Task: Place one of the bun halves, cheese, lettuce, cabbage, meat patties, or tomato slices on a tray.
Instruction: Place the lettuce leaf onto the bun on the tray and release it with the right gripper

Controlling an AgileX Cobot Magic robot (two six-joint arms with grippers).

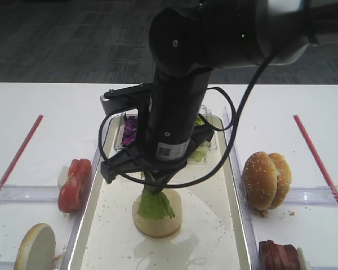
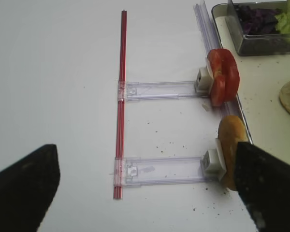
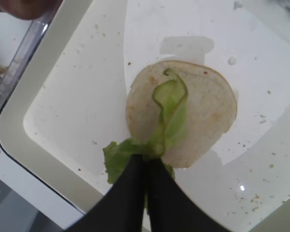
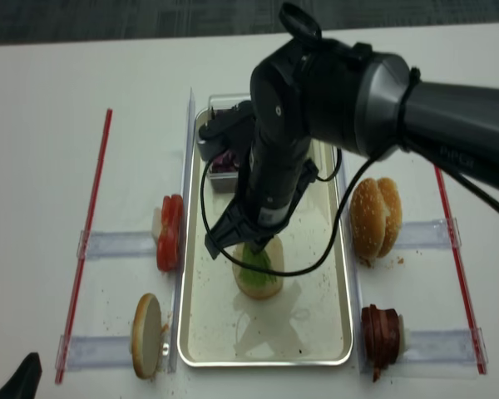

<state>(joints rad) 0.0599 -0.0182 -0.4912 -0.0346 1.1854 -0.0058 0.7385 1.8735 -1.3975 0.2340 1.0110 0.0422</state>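
Note:
My right gripper (image 3: 147,159) is shut on a green lettuce leaf (image 3: 171,116), its two black fingers pressed together on the leaf's end. The leaf (image 1: 155,205) hangs down onto a pale bun half (image 1: 158,222) that lies cut side up in the middle of the metal tray (image 1: 214,236). From the other high view the gripper (image 4: 251,249) stands right over that bun half (image 4: 259,287). My left gripper (image 2: 145,159) is open and holds nothing, over the white table left of the tray, near an upright bun half (image 2: 230,140).
Left of the tray stand tomato slices (image 1: 74,184) and a bun half (image 1: 36,247) in clear holders. On the right are sesame bun halves (image 1: 266,179) and meat patties (image 1: 279,256). A clear box of purple cabbage (image 1: 129,129) and lettuce sits at the tray's far end. Red strips (image 1: 17,154) border both sides.

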